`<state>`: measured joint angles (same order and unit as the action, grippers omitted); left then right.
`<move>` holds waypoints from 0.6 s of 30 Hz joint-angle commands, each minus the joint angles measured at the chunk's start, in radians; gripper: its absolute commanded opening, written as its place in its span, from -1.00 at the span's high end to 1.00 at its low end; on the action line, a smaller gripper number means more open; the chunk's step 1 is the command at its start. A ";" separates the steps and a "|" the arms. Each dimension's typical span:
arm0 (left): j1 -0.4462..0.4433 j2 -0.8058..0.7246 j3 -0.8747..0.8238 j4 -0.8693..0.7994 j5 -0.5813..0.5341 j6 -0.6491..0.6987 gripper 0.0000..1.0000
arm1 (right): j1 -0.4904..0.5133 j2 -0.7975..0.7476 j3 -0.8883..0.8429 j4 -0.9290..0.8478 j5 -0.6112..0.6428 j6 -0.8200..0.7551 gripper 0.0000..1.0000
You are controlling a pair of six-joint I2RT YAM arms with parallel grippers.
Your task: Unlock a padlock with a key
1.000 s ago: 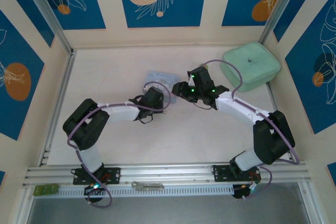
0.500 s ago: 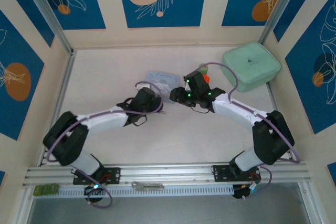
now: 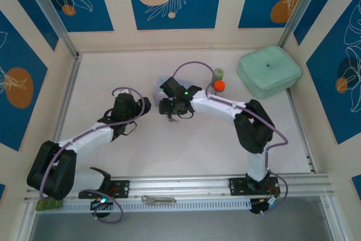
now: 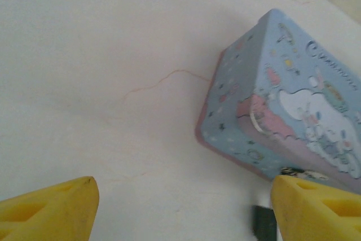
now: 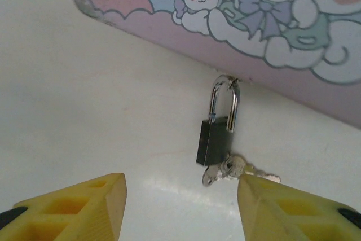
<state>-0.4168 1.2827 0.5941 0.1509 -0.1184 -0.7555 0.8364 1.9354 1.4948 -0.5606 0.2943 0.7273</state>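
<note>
**A:** From above, what containers are on the desk [image 3: 101,77]?

**B:** A mint-green box [image 3: 269,71] sits in the far right corner with its lid on, so its contents are hidden. An orange-capped bottle [image 3: 219,86] stands just left of it. A pale blue tin [image 3: 159,86] lies mid-desk toward the far edge, half covered by the right arm.

**A:** And the grippers there?

**B:** The left gripper [image 3: 144,105] is just left of the tin and the right gripper [image 3: 171,111] is at its near side. I cannot tell their openings from up here.

**A:** What about the left wrist view?

**B:** The left gripper [image 4: 180,213] has its yellow fingers [image 4: 48,210] spread wide over bare desk, holding nothing. The tin [image 4: 287,105] lies ahead to the right, lid shut.

**A:** And the right wrist view?

**B:** The right gripper [image 5: 180,207] is parted about halfway and grips nothing. The padlock [image 5: 214,139] lies flat on the desk ahead of the fingertips, clear of both. The top of its shackle is against the near edge of the tin [image 5: 225,15]. The key [image 5: 228,170] bunch touches the lower end of the padlock body. I cannot tell whether a key is in the lock
</note>
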 commanded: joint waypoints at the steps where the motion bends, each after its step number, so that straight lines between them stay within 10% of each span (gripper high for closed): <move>1: 0.013 0.015 -0.021 0.085 0.060 -0.027 -0.58 | 0.025 0.074 0.078 -0.164 0.117 -0.024 -0.07; 18: 0.027 0.041 -0.049 0.131 0.080 -0.059 -0.58 | 0.035 0.198 0.138 -0.126 0.131 -0.065 0.50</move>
<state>-0.4030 1.3178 0.5495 0.2550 -0.0521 -0.8070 0.8703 2.1159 1.6196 -0.6952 0.4171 0.6861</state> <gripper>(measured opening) 0.790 0.272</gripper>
